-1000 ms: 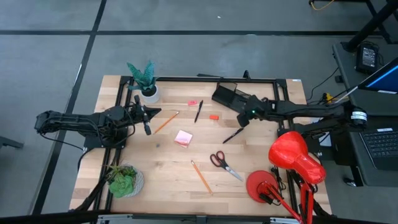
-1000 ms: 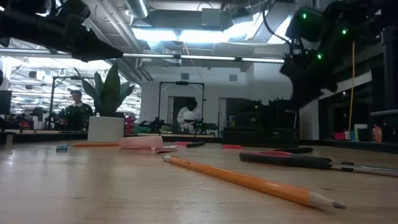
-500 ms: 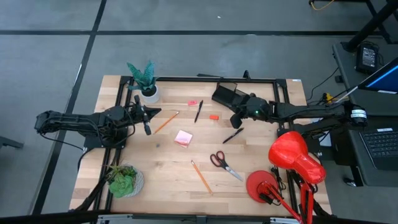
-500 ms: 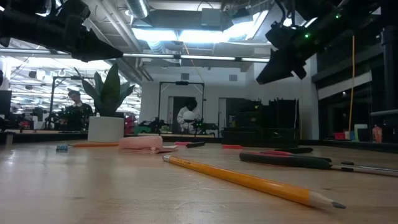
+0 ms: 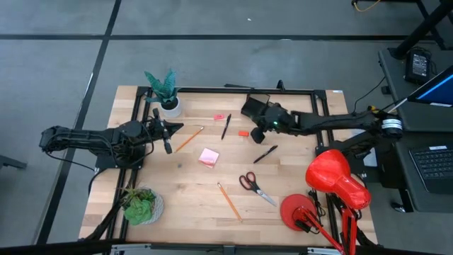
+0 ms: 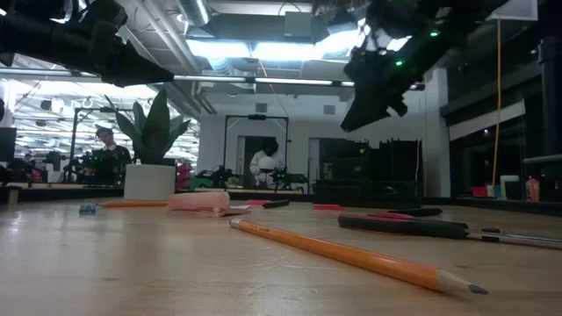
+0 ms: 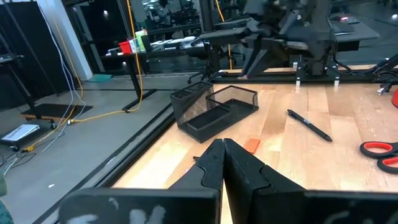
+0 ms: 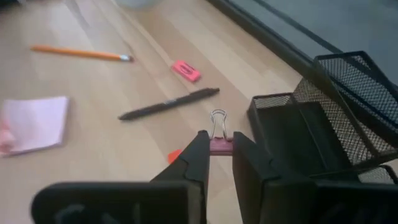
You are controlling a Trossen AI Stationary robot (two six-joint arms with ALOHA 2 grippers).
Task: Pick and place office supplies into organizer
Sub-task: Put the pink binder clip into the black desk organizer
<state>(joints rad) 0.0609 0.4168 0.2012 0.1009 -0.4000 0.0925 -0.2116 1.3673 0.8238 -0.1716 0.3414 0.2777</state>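
Right pincer point(image 8: 216, 155) is raised over the surface point(image 5: 191, 188) just beside the organizer point(image 5: 256, 108), pinching a small pink binder clip point(image 8: 218, 140) with its wire loop sticking up between the fingertips; in the high view this pincer point(image 5: 259, 130) sits near the far edge, right of centre, and in the low view it hangs well above the surface. Organizer is black mesh, at the far edge. Left pincer point(image 7: 222, 163) pressed together, holding nothing, parked near the far left corner by the white plant pot point(image 5: 170, 106). Still loose on the surface: a black pen point(image 5: 226, 126) and a pink eraser point(image 5: 219, 117) near the far edge, an orange-red eraser point(image 5: 243, 132) just beside the right pincer, a second black pen point(image 5: 265, 154) right of centre, pink sticky-note pad point(image 5: 208, 157) about the middle, an orange pencil point(image 5: 188, 139) toward the left pincer, another orange pencil point(image 5: 228, 201) and red-handled scissors point(image 5: 253, 187) toward the near edge. Red desk lamp point(image 5: 333, 180) at the near right corner, second potted plant point(image 5: 140, 205) at the near left corner.
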